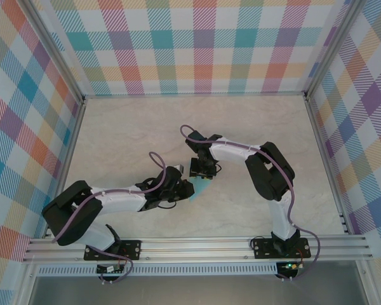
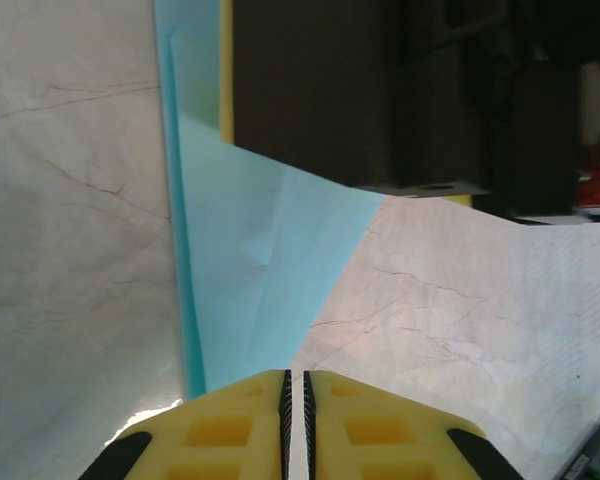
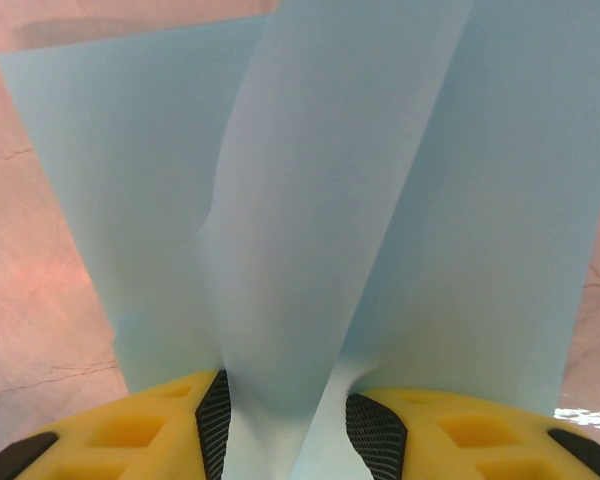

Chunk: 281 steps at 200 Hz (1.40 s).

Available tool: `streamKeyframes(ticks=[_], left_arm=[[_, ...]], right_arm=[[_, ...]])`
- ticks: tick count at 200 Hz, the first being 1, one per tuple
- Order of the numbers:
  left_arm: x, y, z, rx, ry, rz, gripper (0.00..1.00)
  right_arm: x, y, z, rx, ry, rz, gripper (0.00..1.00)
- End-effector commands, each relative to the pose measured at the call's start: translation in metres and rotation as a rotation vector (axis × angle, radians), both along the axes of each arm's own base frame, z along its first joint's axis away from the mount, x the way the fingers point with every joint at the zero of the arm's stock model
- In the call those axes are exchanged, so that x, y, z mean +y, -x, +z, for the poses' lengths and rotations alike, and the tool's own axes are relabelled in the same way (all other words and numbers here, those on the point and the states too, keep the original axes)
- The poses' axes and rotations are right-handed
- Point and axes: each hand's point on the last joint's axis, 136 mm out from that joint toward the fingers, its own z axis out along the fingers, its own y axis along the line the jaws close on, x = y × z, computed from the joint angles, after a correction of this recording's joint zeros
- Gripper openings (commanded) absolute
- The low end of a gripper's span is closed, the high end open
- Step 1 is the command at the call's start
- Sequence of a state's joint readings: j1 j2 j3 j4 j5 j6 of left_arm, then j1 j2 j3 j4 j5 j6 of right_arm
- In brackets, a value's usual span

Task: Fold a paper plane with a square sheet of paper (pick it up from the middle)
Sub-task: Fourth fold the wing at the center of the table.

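Paper, light blue and partly folded, near the middle of the pale marbled table, between two grippers that sit just beside each other. Left gripper reaching in from the near left on a low, stretched arm; right gripper coming at it from the far right, pointing down onto the sheet. Plaid walls on three sides.

From the left wrist: yellow fingers almost together, only a thin slit between the black ribbed pads, just above the narrow end of the paper. Widens away from that end into a flat, tapering panel with a faint crease across it. One long edge turned up along the left side. Far end tucked under the dark body and yellow pad of the right gripper. Resting on the table or raised just off it: cannot tell.

From the right wrist: yellow fingers partway apart, with a raised, rounded ridge of paper lying between the black pads. Flat blue panels spreading to either side of the ridge and away from the camera, sharp-edged, with marbled table showing past them on the left and right.
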<state>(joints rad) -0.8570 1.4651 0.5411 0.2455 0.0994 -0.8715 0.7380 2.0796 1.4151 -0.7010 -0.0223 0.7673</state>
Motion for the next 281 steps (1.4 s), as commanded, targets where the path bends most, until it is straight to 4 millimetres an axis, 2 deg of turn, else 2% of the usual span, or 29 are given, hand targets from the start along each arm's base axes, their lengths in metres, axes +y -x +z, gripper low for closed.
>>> streamKeyframes(ticks=[1, 131, 194, 216, 242, 259, 281], left_arm=[[-0.008, -0.008, 0.002, -0.028, -0.003, 0.007, 0.12], [-0.016, -0.017, -0.013, -0.014, -0.036, 0.008, 0.08], [0.0, -0.014, -0.026, 0.011, -0.117, 0.036, 0.06], [0.002, -0.011, -0.032, 0.028, -0.132, 0.033, 0.05], [0.005, -0.008, -0.04, 0.049, -0.152, 0.03, 0.02], [0.008, -0.005, -0.045, 0.065, -0.168, 0.032, 0.0], [0.013, -0.001, -0.05, 0.08, -0.182, 0.034, 0.0]], right_arm=[[-0.088, 0.05, -0.117, 0.18, 0.375, 0.004, 0.44], [-0.089, 0.05, -0.118, 0.185, 0.381, -0.007, 0.44], [-0.082, 0.048, -0.113, 0.184, 0.351, -0.005, 0.44], [-0.073, 0.041, -0.099, 0.159, 0.317, -0.003, 0.44], [-0.057, 0.028, -0.073, 0.117, 0.246, 0.008, 0.45], [-0.043, 0.018, -0.047, 0.077, 0.173, 0.012, 0.46], [-0.027, 0.003, -0.003, 0.001, 0.05, 0.013, 0.48]])
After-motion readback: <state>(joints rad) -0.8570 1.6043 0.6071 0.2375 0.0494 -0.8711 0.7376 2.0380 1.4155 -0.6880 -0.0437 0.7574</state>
